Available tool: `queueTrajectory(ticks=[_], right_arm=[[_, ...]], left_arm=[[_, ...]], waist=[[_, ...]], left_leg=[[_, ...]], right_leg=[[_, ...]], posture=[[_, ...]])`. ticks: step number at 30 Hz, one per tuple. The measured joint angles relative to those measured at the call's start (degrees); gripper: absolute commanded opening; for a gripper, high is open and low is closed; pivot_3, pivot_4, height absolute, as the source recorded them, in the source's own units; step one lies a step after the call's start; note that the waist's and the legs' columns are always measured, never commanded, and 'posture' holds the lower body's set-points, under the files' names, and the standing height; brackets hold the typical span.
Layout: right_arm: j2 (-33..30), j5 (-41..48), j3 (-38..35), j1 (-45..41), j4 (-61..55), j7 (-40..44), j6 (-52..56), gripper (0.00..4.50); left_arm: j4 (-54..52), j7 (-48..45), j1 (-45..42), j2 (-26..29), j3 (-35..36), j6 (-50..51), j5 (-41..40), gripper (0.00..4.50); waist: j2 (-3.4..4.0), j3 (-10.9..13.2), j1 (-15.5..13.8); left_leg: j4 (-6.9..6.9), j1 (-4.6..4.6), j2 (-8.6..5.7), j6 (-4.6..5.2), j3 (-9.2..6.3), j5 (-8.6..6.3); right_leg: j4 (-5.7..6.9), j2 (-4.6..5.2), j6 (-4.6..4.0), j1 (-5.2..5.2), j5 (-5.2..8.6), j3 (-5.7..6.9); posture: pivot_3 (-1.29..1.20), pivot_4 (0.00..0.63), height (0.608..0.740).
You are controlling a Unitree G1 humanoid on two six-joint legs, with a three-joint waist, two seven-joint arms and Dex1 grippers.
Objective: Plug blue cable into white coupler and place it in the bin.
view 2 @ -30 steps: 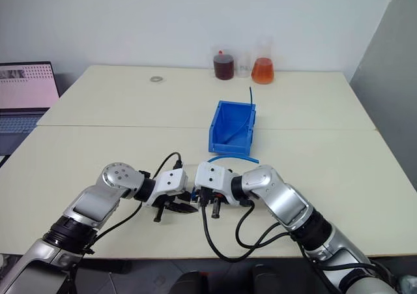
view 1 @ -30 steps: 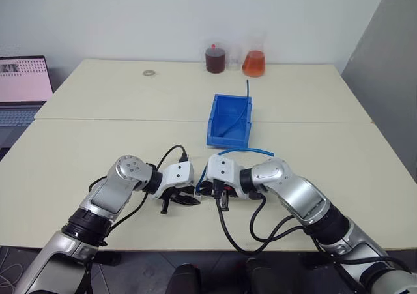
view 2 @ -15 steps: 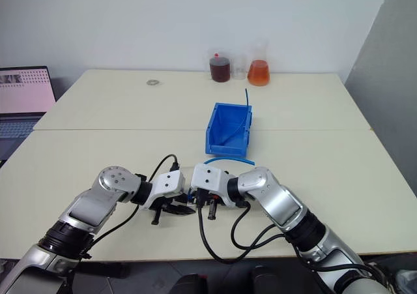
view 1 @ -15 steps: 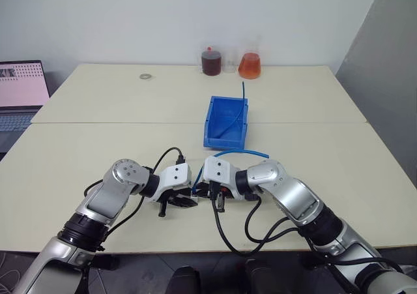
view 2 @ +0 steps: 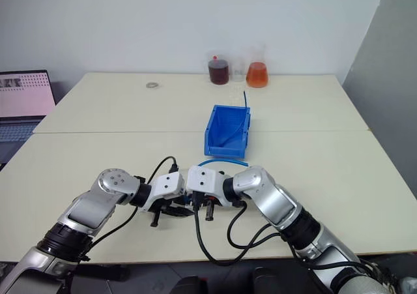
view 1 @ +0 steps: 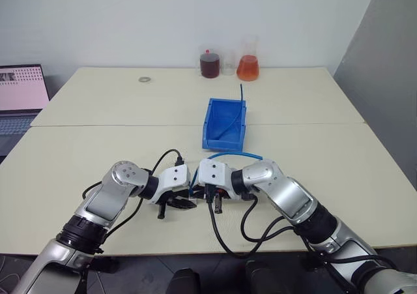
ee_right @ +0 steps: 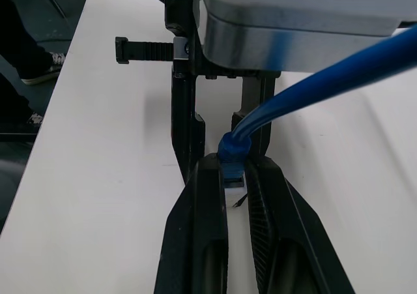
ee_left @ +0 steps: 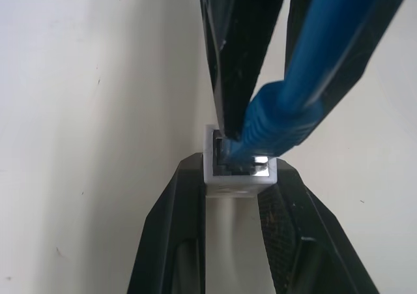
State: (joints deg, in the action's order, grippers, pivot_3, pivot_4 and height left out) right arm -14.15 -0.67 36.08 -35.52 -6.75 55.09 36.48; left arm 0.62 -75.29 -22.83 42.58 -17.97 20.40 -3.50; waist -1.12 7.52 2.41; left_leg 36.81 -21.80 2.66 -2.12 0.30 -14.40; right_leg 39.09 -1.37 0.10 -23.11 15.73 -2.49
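Near the table's front edge my two grippers meet tip to tip. My left gripper (ee_left: pixel 238 171) is shut on the white coupler (ee_left: pixel 236 178), a tiny white block with its opening facing the other gripper. My right gripper (ee_right: pixel 232 169) is shut on the plug end of the blue cable (ee_right: pixel 313 85). The plug sits in the coupler's opening; how deep it goes I cannot tell. From there the blue cable (view 1: pixel 238 153) arcs up and over my right wrist. The bin (view 1: pixel 207 126), a small blue tray, stands on the table beyond both grippers.
Another thin blue cable (view 1: pixel 241 95) lies in the bin and sticks up over its far rim. A dark flask (view 1: pixel 210 64) and an orange flask (view 1: pixel 248 66) stand at the back edge. A small ring (view 1: pixel 143 79) lies far left, near a laptop (view 1: pixel 23 88).
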Motion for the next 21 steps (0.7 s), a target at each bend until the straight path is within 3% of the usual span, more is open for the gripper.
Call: queueTrajectory(ticks=[8, 13, 21], right_arm=[[1.2, -1.5, 0.0, 0.0, 1.6, 0.9, -0.9, 0.14], [1.5, -2.6, 0.5, 0.4, 2.0, 1.1, -1.5, 0.14], [2.1, -2.7, 0.5, 0.4, 2.6, 1.3, -2.2, 0.14]], left_arm=[[-0.7, 0.8, 1.3, 0.4, 0.5, 0.4, 0.0, 0.78], [-0.7, 1.0, 1.8, 0.4, 0.3, 0.4, 0.2, 0.78], [-0.4, 0.9, 1.8, 0.4, 0.4, 0.4, 0.3, 0.78]], waist=[[0.21, -0.2, 0.7], [0.15, -0.2, 0.8], [0.30, -0.3, 0.8]], left_leg=[[-0.13, 0.23, 0.00, 0.01, -0.03, -0.01], [-0.69, 1.18, -0.05, -0.01, -0.04, -0.02], [-0.83, 1.26, -0.02, -0.01, -0.14, -0.02]], right_leg=[[-0.02, -0.01, -0.05, 0.17, 0.04, -0.02], [-0.17, 0.10, -0.51, 0.88, 0.42, -0.11], [-0.13, 0.10, -0.60, 0.90, 0.51, -0.04]], posture=[[0.00, 0.150, 0.740], [0.00, 0.150, 0.740], [0.00, 0.150, 0.740]])
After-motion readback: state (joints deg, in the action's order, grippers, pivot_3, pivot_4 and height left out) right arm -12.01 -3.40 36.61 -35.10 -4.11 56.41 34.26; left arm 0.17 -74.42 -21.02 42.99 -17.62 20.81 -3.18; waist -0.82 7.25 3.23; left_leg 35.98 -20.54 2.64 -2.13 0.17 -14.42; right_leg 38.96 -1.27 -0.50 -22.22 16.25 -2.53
